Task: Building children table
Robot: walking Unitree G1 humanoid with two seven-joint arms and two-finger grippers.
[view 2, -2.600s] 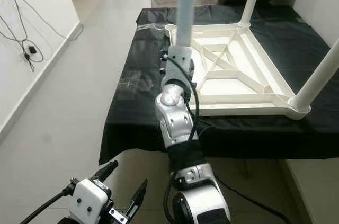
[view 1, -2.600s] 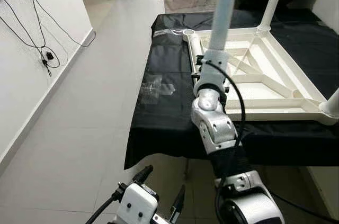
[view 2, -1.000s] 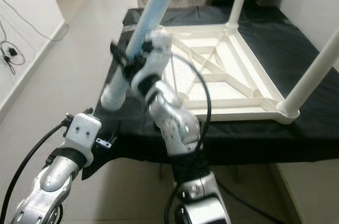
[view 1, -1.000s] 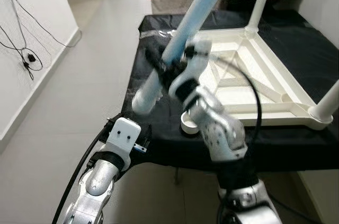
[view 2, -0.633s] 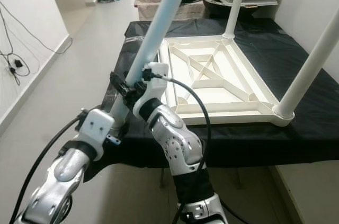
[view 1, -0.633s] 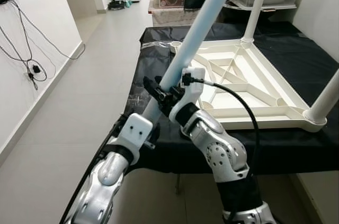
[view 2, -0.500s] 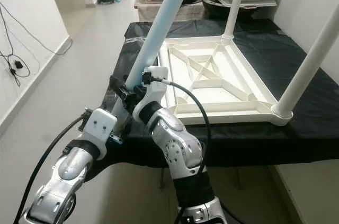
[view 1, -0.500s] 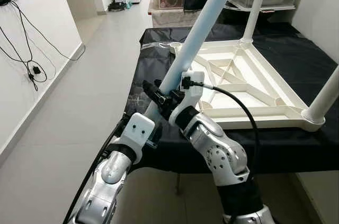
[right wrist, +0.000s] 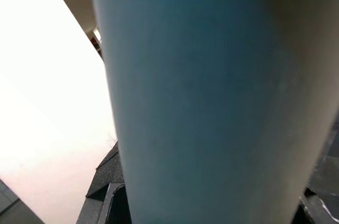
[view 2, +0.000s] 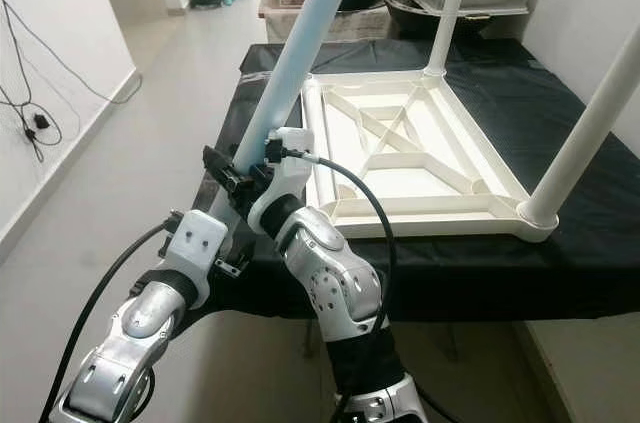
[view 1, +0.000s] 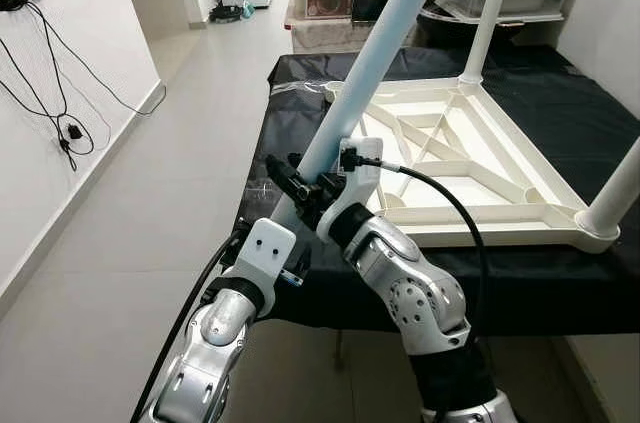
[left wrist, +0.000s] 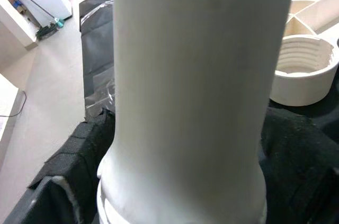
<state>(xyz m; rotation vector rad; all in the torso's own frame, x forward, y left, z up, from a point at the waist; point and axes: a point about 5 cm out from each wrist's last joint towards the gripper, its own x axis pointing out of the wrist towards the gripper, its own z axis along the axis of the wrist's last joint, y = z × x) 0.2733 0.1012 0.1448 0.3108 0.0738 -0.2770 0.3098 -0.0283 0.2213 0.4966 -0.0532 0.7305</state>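
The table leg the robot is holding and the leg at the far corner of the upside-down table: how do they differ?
The held leg leans steeply, while the far corner leg stands upright. The held leg is loose, gripped by the right gripper with the left gripper at its lower end, its threaded end beside an open socket; the far corner leg is already seated in the tabletop frame. Both are plain pale round tubes.

table leg (view 1: 372, 53): pale blue | tabletop (view 1: 470, 158): cream-white | cloth (view 1: 300, 123): black | floor (view 1: 130, 233): light grey
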